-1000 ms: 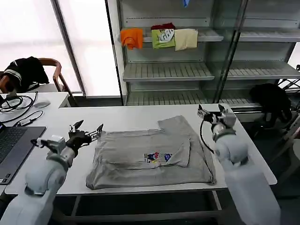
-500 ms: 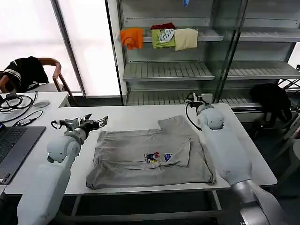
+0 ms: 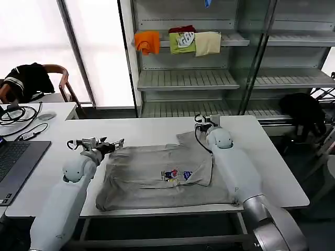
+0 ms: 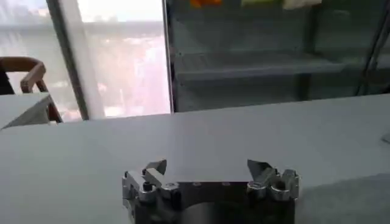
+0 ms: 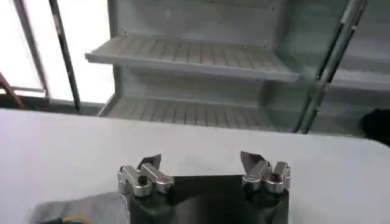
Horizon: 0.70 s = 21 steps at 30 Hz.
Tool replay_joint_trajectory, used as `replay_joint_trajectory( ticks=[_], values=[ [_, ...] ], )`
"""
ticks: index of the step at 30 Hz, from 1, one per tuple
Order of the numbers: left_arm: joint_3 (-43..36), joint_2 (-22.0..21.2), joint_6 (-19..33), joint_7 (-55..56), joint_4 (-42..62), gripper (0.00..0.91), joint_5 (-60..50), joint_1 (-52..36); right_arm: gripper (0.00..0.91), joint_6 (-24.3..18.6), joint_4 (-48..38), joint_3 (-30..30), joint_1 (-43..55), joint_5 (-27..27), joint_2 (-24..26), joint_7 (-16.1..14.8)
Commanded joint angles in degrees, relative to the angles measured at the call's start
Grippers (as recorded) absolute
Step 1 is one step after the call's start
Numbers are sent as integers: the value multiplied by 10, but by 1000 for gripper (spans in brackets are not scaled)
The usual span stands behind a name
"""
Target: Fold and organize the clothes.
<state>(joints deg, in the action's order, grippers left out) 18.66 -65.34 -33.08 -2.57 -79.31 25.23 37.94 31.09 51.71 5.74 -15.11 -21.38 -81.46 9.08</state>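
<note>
Both arms have swung inward: the left pincer (image 3: 97,141) and right pincer (image 3: 203,120), each spread and empty, now flank the far corners of the half-folded shirt (image 3: 167,170) mid-desk (image 3: 272,172), seemingly lining up the next fold

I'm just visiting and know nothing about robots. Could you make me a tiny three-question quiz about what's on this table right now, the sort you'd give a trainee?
1. True or false: the left gripper is clamped on the light grey soft cotton shirt.
2. Where is the right gripper?
A. Above the shirt's far edge on the white table
B. Up at the metal shelf
C. Over the laptop
3. Fill in: the small print on the shirt's chest is ____ in colour.

Key:
1. False. Its fingers stand open by the shirt's far left corner and hold nothing.
2. A. It is open too.
3. Multicoloured.
</note>
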Motion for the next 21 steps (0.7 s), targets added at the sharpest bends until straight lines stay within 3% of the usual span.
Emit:
replay_joint_trajectory(
  ticks=[1, 21],
  values=[
    [-6, -5, 0, -1, 12, 907, -9, 8, 907, -2, -25, -5, -2, 7, -11, -6],
    [0, -3, 0, 1, 2, 907, -15, 31, 907, 0, -14, -1, -17, 7, -11, -6]
  ],
)
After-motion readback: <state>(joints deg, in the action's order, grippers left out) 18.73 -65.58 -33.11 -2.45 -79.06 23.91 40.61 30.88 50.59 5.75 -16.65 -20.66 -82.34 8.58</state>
